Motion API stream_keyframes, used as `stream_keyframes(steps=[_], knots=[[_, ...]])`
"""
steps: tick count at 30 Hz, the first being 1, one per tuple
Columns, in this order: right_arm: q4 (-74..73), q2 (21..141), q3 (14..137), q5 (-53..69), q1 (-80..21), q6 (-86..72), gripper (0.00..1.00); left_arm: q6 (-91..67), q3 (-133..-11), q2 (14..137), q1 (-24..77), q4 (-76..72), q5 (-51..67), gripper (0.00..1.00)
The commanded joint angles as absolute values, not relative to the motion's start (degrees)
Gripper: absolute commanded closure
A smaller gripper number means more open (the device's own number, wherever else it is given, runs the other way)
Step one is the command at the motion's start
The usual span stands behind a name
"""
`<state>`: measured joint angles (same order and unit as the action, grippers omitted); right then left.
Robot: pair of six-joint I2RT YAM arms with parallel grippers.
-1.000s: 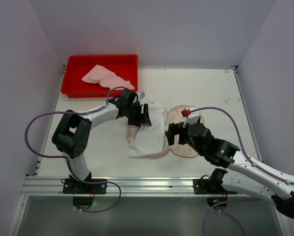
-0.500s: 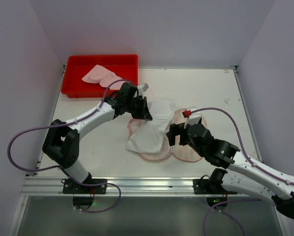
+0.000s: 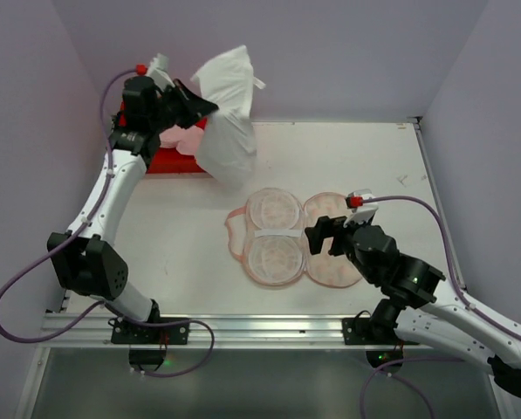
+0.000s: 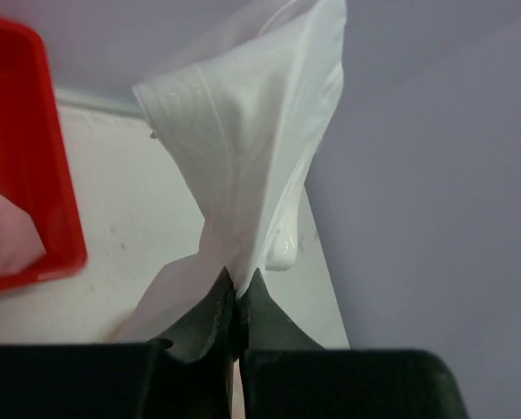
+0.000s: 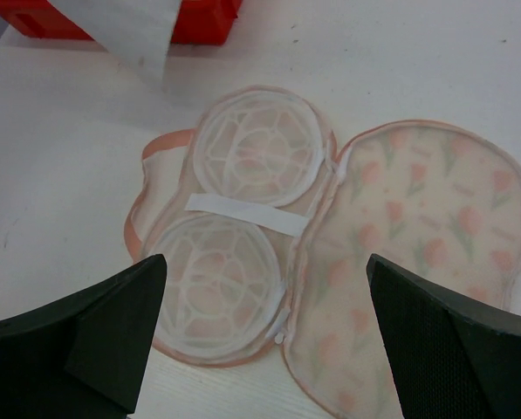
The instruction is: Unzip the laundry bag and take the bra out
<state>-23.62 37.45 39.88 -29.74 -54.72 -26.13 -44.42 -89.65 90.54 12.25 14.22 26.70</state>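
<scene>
The laundry bag (image 3: 273, 236) lies unzipped and spread flat mid-table. It is peanut-shaped with pink trim: its left half (image 5: 256, 153) holds two white dome cages, its right half (image 5: 417, 227) shows a tulip print. Its zipper pull (image 5: 278, 333) sits at the near hinge. My left gripper (image 3: 199, 106) is high over the back left, shut on a floppy white fabric piece (image 3: 225, 131), the bra as far as I can tell; it hangs clear of the table (image 4: 251, 148). My right gripper (image 3: 328, 234) hovers open well above the bag's right half, holding nothing.
A red tray (image 3: 168, 161) stands at the back left with a pink-white soft piece (image 3: 183, 138) in it, under the hanging fabric. Grey walls close the table at the back and both sides. Bare tabletop (image 3: 365, 157) lies back right.
My left gripper shut on the white fabric and lifted it off the open bag, up and back-left toward the red tray, baring the dome cages. The right gripper stayed open and shifted slightly.
</scene>
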Motion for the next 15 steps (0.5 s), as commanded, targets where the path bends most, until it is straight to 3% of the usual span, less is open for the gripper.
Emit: stream_keyframes(steps=[1,8,15], knots=[[-23.6,37.6,40.2,-32.6,-54.6,-26.8,0.01,-53.5,-94.9,89.9,6.9,4.6,20.1,1.00],[-23.2,40.9,40.8,-31.2,-54.6,-26.6,0.01,-65.8,-95.1,94.5,-1.8,-10.2,6.9,1.00],[-22.3,44.6,41.6,-30.5,-54.6,-24.9,0.01,-76.5,-88.6,101.1,-2.1,-21.2,-5.8,1.00]])
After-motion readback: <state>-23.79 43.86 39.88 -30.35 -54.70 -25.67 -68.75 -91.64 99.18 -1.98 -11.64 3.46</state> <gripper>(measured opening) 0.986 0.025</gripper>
